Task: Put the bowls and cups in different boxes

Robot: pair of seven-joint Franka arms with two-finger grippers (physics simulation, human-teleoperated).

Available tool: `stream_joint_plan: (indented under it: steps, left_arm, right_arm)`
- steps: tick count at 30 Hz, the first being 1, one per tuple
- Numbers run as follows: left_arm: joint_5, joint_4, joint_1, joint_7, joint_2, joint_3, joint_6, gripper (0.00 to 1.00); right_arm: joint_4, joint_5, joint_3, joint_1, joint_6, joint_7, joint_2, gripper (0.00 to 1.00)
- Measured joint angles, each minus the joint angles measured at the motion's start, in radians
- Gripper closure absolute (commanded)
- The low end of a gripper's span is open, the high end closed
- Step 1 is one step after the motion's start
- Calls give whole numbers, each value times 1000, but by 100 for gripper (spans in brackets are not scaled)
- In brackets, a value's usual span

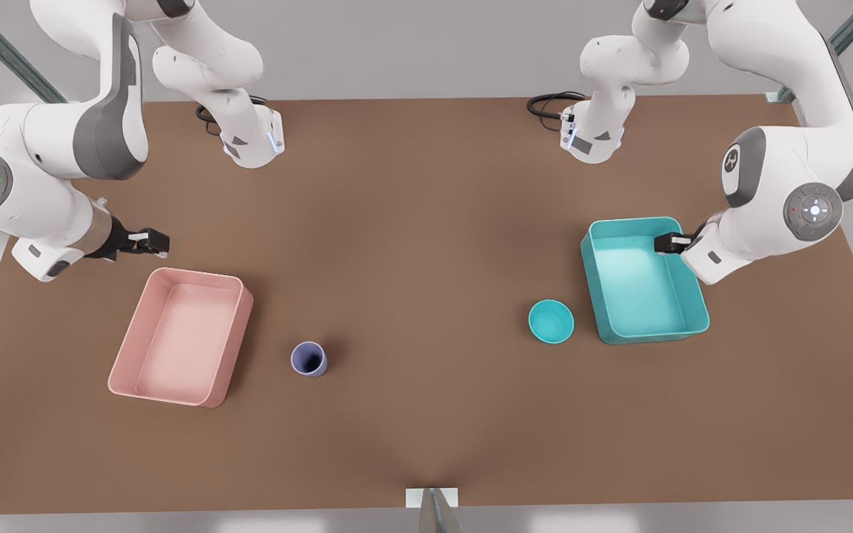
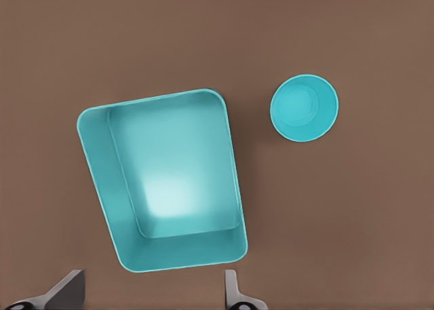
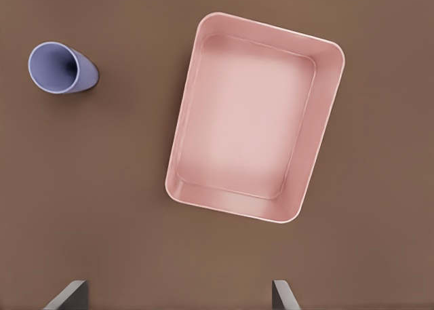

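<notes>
Front view first: my left gripper (image 1: 665,243) hangs over the far edge of the teal box (image 1: 682,290) on the front view's right, and my right gripper (image 1: 151,240) hovers over bare table just past the pink box (image 1: 230,348) on the front view's left; the teal bowl (image 1: 551,321) sits just beside the teal box, the lavender cup (image 1: 309,359) stands upright near the pink box, both boxes look empty

Left wrist view: my fingertips (image 2: 66,289) are spread wide with nothing between them; teal box (image 2: 102,181) straight below, bowl (image 2: 304,108) off to one side, apart from it

Right wrist view: fingers (image 3: 69,295) also spread and empty; pink box (image 3: 322,130) below, cup (image 3: 62,68) well clear of it

Nothing's been picked up yet; I'd say slide over each item first, drop straight down, and pinch the rim wall rather than the whole thing; the bowl's shallow so go for one side of its lip
</notes>
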Motion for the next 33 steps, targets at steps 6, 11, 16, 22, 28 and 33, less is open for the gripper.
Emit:
stream_joint_plan:
  steps: [6,11,16,22,28,33]
  left_arm:
    - [24,81,-232,-21,185,43,24,0]
    - [57,258,-349,-99,510,-14,147,0]
    - [94,219,-367,-184,569,-48,286,0]
    - [108,45,-363,-285,558,-49,478,0]
    - [110,-26,-353,-367,557,-45,591,0]
    - [113,-65,-355,-426,558,-43,627,0]
  right_arm:
    - [88,6,6,20,36,13,165,0]
    - [130,49,7,46,208,26,434,0]
    - [135,93,9,75,373,50,525,0]
    - [160,126,10,121,500,94,574,0]
    - [185,134,20,146,569,141,613,0]
    - [140,130,21,169,593,170,615,0]
